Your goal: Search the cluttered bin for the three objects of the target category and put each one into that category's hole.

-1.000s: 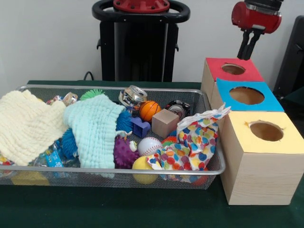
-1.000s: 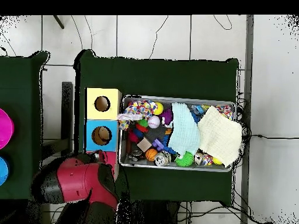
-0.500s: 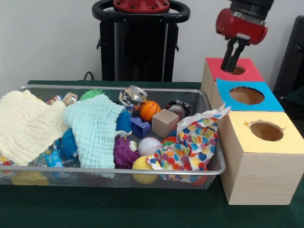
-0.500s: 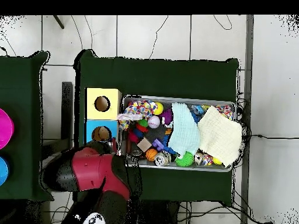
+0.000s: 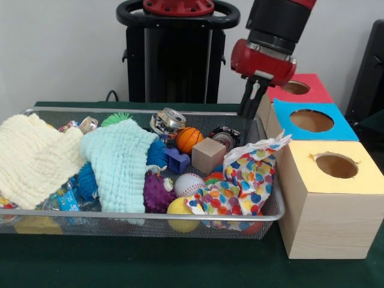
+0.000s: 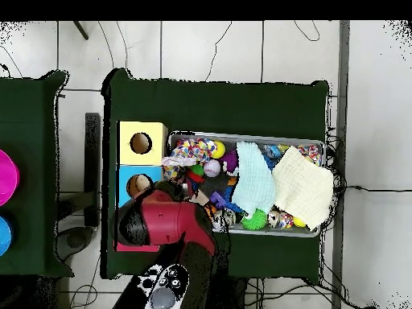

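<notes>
While packed with balls and cloths, the bin (image 5: 267,211) is unentered; boxes (image 5: 327,204) show nothing inside.
Gripper (image 5: 248,109) shifted from red box to bin corner; fingers are closed and empty.

Light was even and fairly bright, with only soft shadows under the mesh bin (image 5: 264,216) and beside the wooden boxes (image 5: 324,222). A glint showed on the crushed can (image 5: 167,122). Fine detail looked slightly soft.

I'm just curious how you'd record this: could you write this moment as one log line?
phase: heading to bin | gripper: above bin's far corner beside red box, holding nothing seen | basketball, baseball: in bin
</notes>
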Controlling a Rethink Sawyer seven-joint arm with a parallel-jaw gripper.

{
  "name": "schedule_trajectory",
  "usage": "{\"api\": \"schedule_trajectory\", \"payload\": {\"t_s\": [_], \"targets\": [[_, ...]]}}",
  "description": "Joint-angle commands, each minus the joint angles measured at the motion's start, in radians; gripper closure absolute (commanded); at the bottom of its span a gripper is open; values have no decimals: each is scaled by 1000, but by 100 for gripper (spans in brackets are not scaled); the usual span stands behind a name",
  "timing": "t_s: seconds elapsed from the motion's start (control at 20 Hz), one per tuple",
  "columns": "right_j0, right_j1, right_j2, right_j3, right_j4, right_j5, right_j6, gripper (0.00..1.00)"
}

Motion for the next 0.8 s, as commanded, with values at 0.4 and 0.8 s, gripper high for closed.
{"api": "schedule_trajectory", "payload": {"t_s": [0.4, 0.8], "targets": [[92, 222, -233, -158, 3, -8, 208, 100], [73, 377, -275, -239, 90, -55, 252, 100]]}}
